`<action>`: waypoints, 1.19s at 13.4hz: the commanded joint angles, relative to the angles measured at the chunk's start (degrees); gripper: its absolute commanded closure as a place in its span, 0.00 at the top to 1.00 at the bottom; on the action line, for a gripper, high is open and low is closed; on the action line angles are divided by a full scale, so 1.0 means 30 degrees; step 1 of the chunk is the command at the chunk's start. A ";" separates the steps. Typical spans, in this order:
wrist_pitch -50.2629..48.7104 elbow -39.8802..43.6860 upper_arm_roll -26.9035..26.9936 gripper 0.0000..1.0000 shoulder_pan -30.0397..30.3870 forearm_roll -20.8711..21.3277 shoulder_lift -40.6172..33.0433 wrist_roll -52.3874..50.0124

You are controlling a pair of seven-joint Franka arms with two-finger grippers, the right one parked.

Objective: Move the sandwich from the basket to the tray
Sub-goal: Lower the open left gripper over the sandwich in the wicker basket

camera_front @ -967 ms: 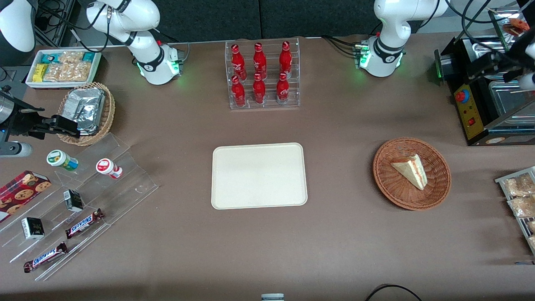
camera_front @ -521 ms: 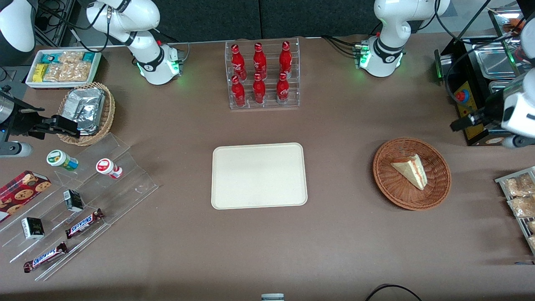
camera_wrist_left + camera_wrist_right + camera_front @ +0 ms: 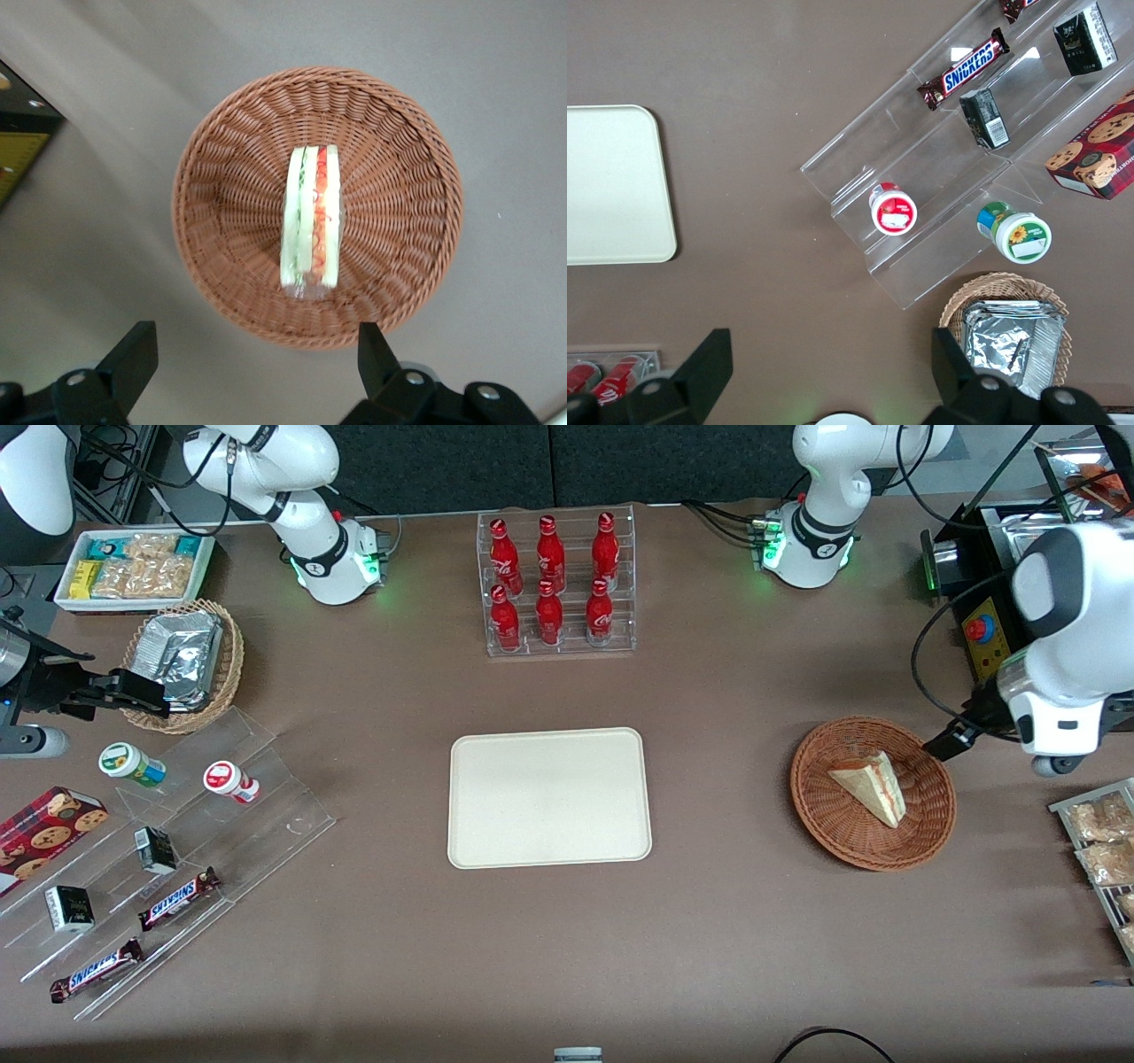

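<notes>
Sandwich (image 3: 310,219) below wide-spread, empty gripper (image 3: 257,354) fingers (image 3: 133,352)

Over the last second the working arm swings in from the working arm's end of the table toward the basket (image 3: 873,793). Its gripper (image 3: 946,742), earlier up over the black machine (image 3: 997,615), now hangs above the basket's rim, on the edge farther from the front camera, fingers (image 3: 135,354) spread wide, with the sandwich (image 3: 310,221) in the basket below.
</notes>
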 commanded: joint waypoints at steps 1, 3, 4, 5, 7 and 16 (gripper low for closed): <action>0.3004 -0.2343 -0.0181 1.00 0.0015 -0.0050 -0.0317 -0.1724; 0.3921 -0.2525 -0.0181 1.00 -0.0072 -0.0050 0.0470 -0.2398; 0.4475 -0.2612 -0.0210 1.00 -0.0189 -0.0050 0.0823 -0.2808; 0.5003 -0.2845 -0.0211 1.00 -0.0306 -0.0021 0.1087 -0.3073; 0.6174 -0.3547 -0.0211 1.00 -0.0307 -0.0021 0.1265 -0.3134; 1.0453 -0.6009 -0.0269 1.00 -0.0571 0.0008 0.2350 -0.3515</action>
